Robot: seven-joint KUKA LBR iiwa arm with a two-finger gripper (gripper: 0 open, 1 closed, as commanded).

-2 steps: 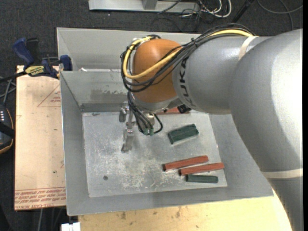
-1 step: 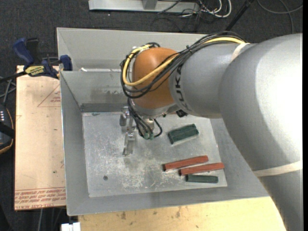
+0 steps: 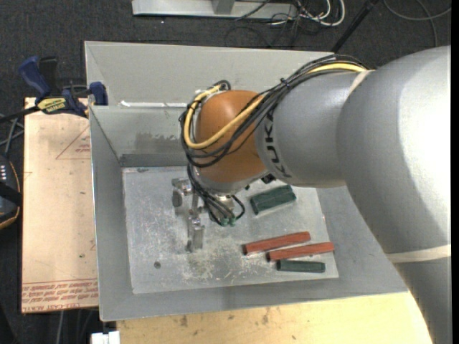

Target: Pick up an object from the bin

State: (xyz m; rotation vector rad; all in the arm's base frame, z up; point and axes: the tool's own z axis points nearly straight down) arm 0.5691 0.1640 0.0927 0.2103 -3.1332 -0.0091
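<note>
My gripper (image 3: 193, 241) hangs low over the bare bin floor, left of centre, with nothing seen in it. To its right lies a dark green block (image 3: 272, 199), tilted, partly under the arm. Nearer the front right lie two red-brown sticks (image 3: 277, 243) (image 3: 303, 251) side by side, and a dark green stick (image 3: 301, 266) just in front of them. All of these lie apart from the gripper.
The big grey arm with its orange cover and cables covers the bin's back right. A small dark speck (image 3: 156, 265) lies on the floor at the front left. The bin's left wall stands close to the gripper's left.
</note>
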